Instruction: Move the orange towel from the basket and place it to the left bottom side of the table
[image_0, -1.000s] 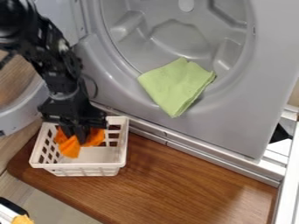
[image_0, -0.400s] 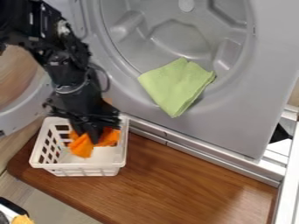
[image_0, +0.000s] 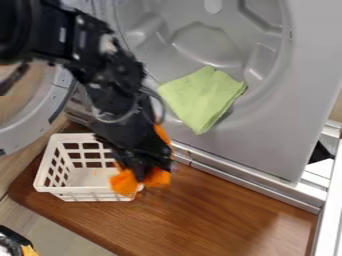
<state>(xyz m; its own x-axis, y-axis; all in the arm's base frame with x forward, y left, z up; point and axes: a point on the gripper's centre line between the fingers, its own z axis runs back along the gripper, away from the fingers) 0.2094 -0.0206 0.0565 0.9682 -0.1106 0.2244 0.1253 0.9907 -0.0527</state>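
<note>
1. The towel (image_0: 123, 183) is seen just left of the frame's centre and below its middle, at the right rim of the basket (image_0: 80, 192). It is bunched, with orange folds showing on both sides of the gripper (image_0: 141, 176) and a further strip above, at the gripper's right side.
2. The towel is grasped by the gripper, pinched near the middle of its bunch, with loose cloth left outside the hold. How much is caught between the fingers cannot quite be made out, as the tips are dark and partly wrapped in orange.
3. The towel can be judged light, soft and limp. Little force should be needed, and nothing in it is likely to be broken by a firm squeeze.
4. A thick, gathered fold is the best place for the hold, since a thin edge could be slipped out of. The present central pinch can be kept.
5. Hanging folds could be snagged on the basket's rim or slots, so clearance should be given before the towel is taken towards the table to the right of the basket.
6. Once it is let go there, a loose heap is to be expected.
</note>
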